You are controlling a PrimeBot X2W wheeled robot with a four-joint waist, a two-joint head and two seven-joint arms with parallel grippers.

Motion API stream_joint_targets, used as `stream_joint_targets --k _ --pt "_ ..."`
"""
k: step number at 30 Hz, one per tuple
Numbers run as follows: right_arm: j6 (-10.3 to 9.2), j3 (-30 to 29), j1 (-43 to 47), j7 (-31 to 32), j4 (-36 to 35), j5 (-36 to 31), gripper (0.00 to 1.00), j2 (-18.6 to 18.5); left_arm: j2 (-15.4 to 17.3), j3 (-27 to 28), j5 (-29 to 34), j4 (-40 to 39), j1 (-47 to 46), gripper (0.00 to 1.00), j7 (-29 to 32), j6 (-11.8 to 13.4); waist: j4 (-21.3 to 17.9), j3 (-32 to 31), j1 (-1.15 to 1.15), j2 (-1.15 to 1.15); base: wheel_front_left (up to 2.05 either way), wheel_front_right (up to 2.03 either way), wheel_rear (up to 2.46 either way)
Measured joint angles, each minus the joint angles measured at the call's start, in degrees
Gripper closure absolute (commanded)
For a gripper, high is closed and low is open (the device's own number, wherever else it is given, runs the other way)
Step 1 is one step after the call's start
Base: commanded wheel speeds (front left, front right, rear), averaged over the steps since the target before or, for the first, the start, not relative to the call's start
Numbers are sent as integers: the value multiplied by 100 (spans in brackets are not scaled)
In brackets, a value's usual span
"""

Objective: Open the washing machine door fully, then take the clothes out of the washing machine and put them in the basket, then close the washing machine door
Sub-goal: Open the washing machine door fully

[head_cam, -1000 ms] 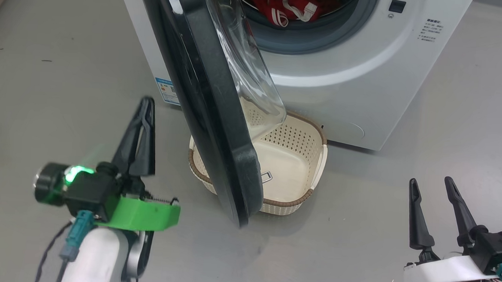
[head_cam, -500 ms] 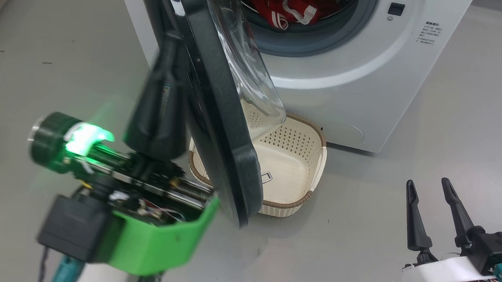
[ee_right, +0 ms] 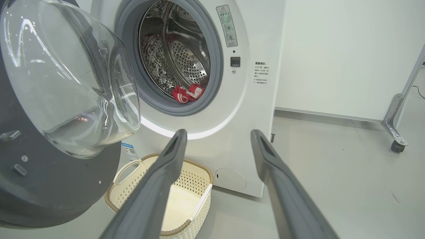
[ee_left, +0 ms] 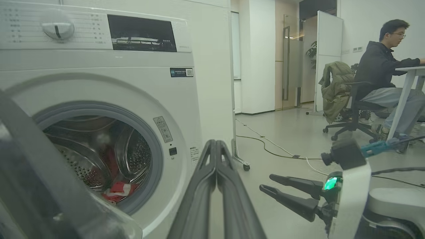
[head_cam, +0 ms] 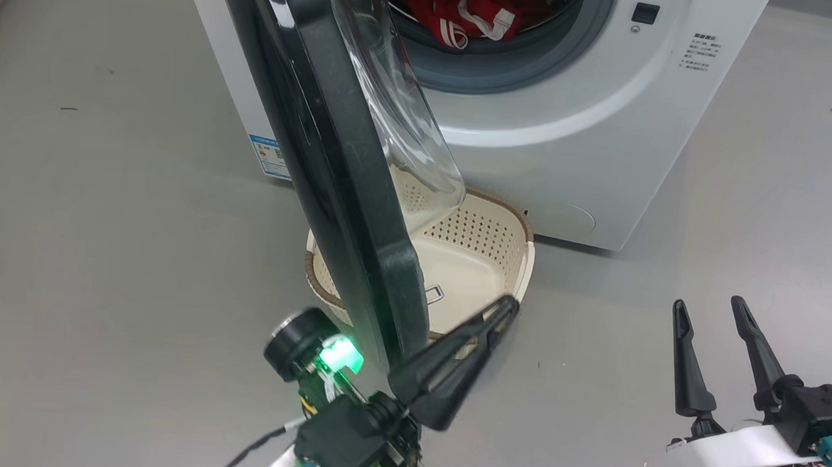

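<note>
Pressing fingers together, left pincer (head_cam: 506,308) has door (head_cam: 347,187) just leftward, basket (head_cam: 487,226) beyond; right pincer (head_cam: 708,303) stands apart, empty.

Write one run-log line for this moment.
door: open | clothes: in washer | basket: no clothes | left gripper: jaws shut | right gripper: jaws open

Office-type test area: person (ee_left: 375,69) seated at desk (ee_left: 413,69) on swivel chair (ee_left: 352,126), wheeled partition (ee_right: 332,56), cable (ee_left: 265,146) across grey floor (ee_left: 298,132).
</note>
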Motion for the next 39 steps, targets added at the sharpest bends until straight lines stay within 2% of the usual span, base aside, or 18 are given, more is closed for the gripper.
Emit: stream_joint_targets --k 8,17,20,39 --pt "45 -26 -1 0 9 0 0 23 157 -164 -60 683 293 100 267 -43 -9 24 0 0 0 0 0" --pt "81 -57 -7 0 31 -1 0 44 144 170 -102 1167 330 100 298 68 -42 46 0 0 0 0 0" --pt "82 -73 -8 0 32 -1 0 55 135 281 -102 1262 328 100 290 158 -53 48 0 0 0 0 0" --pt "127 -149 -8 0 45 -1 0 91 52 376 -103 1557 300 100 116 283 -82 33 0 0 0 0 0"
